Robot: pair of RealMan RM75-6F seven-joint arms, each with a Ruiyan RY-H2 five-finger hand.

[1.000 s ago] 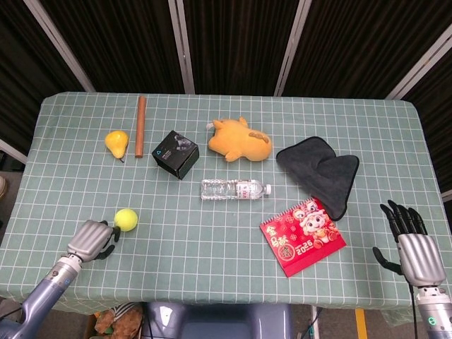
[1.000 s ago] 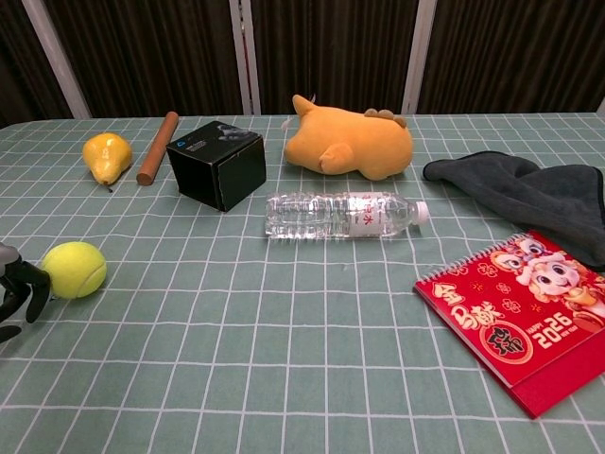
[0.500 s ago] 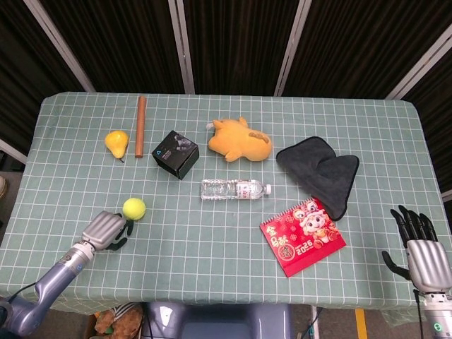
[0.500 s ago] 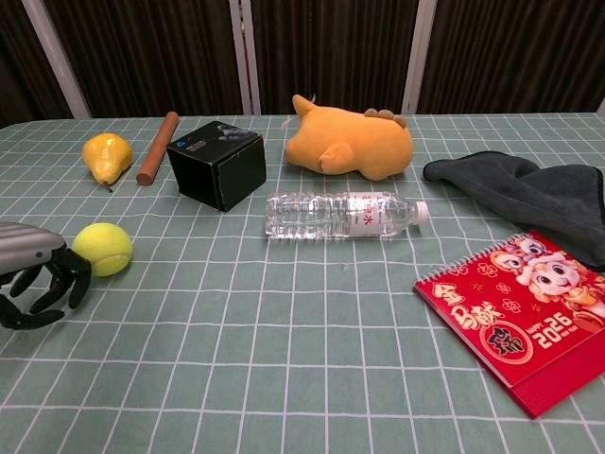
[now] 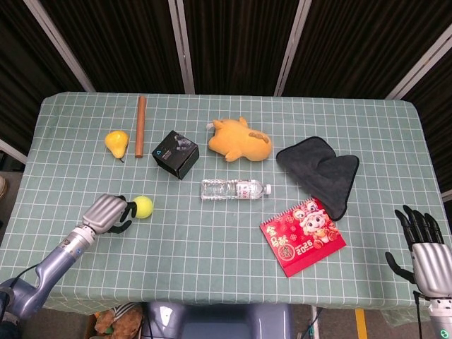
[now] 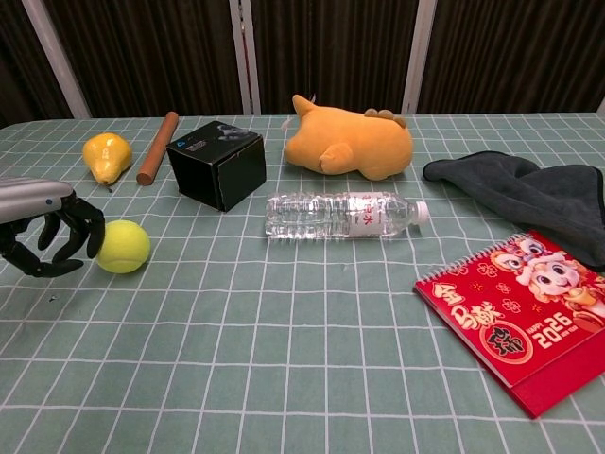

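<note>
A yellow-green tennis ball [image 5: 143, 206] lies on the checked tablecloth at the front left, also seen as the ball [image 6: 123, 246] in the chest view. My left hand [image 5: 107, 213] sits just left of it with its fingers [image 6: 74, 225] curled in, fingertips against or very close to the ball, holding nothing. My right hand [image 5: 426, 247] hovers off the table's front right corner, fingers spread and straight, empty; the chest view does not show it. The red calendar [image 5: 303, 236] is the thing nearest to it.
Behind the ball are a yellow pear [image 5: 117, 143], a brown wooden rod [image 5: 140, 126] and a black box [image 5: 176, 153]. A clear water bottle [image 5: 235, 189] lies mid-table, an orange plush toy [image 5: 241, 140] behind it, a dark grey cloth [image 5: 322, 170] to the right.
My left hand has swept right and away from me, and the tennis ball has rolled ahead of it in that direction. My right hand has barely moved.
</note>
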